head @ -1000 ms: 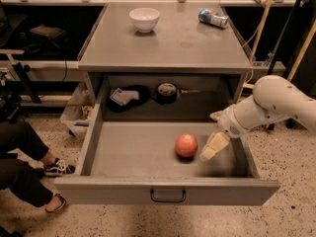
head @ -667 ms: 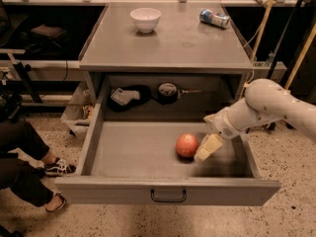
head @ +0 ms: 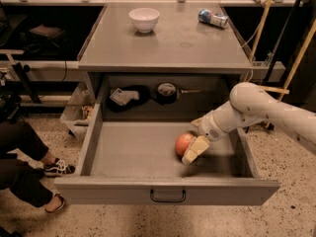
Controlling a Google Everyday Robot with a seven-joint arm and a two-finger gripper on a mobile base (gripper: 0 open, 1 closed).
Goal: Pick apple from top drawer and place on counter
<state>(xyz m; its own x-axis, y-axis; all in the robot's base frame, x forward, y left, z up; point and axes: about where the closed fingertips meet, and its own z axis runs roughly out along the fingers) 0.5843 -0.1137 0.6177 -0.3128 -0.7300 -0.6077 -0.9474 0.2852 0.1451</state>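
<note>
at the far left, a seated person's dark-trousered legs (head: 19,167) reach into view, with one sneaker (head: 58,168) on the speckled floor (head: 123,221). right of them stands the grey cabinet, its top drawer (head: 123,191) pulled fully out toward the near side; a small black wire handle (head: 168,196) sits at the middle of its flat front panel. above it, the counter (head: 173,48) is a flat grey surface. a white bowl (head: 144,19) stands upright on its far left part.

in the dark recess behind the drawer, a black object with a pale patch (head: 123,97) lies on the left, and a round dark item (head: 167,90) lies just right of it.

inside the drawer, right of centre and toward the near side, the apple (head: 182,143) rests on the drawer floor. it is red-orange with a paler patch. the gripper (head: 193,144) is down inside the drawer, pressed close against the apple's right side, its cream-coloured end angled toward the near left. whether it is clasping the apple or merely beside it cannot be told. the white arm (head: 266,107) behind it slopes up and away to the right, over the drawer's right wall.

on the far right part of the counter, a blue and white can (head: 213,18) lies on its side, well apart from the bowl.
</note>
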